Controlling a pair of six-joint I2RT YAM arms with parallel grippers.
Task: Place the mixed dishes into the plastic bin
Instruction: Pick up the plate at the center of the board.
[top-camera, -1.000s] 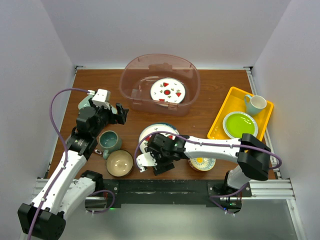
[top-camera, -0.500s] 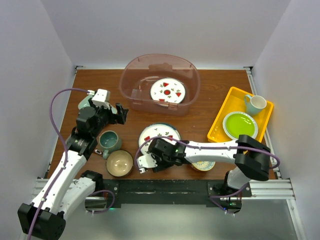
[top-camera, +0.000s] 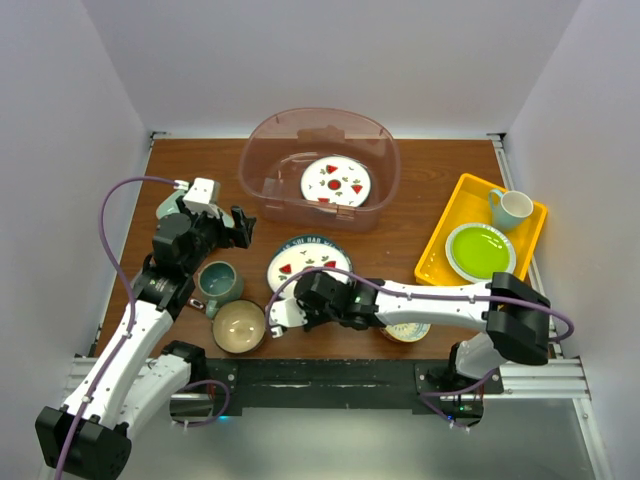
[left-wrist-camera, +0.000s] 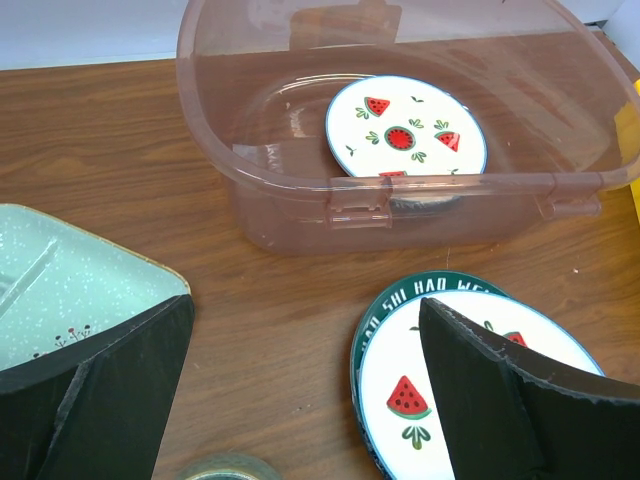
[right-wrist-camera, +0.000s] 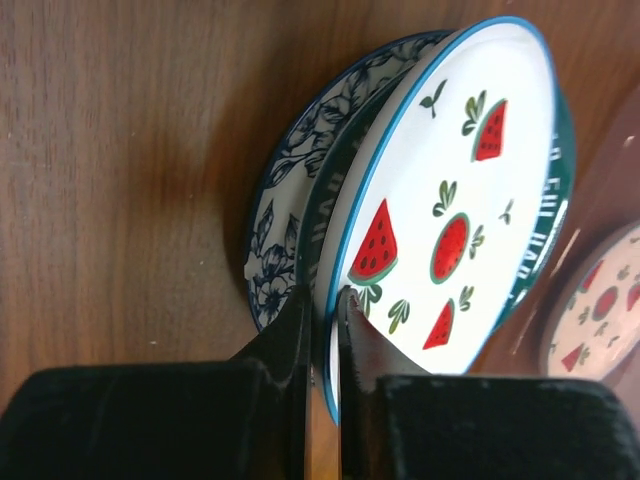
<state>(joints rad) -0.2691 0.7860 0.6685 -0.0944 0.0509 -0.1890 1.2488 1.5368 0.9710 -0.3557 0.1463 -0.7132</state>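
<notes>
The right gripper (right-wrist-camera: 322, 300), open a second ago, now pinches the near rim of the watermelon plate (right-wrist-camera: 450, 220), which lies just ahead of its fingers, ready for lifting toward the plastic bin (top-camera: 250, 160) farther beyond.

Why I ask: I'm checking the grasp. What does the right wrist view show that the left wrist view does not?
Only the right wrist view: the right end effector shut on the rim of the top watermelon plate, and the blue floral plate at the bottom of the stack. Only the left wrist view: the mint square dish, the open left end effector, and the front latch of the plastic bin. Both: the top watermelon plate on the green lettered plate, and the watermelon plate in the bin.
</notes>
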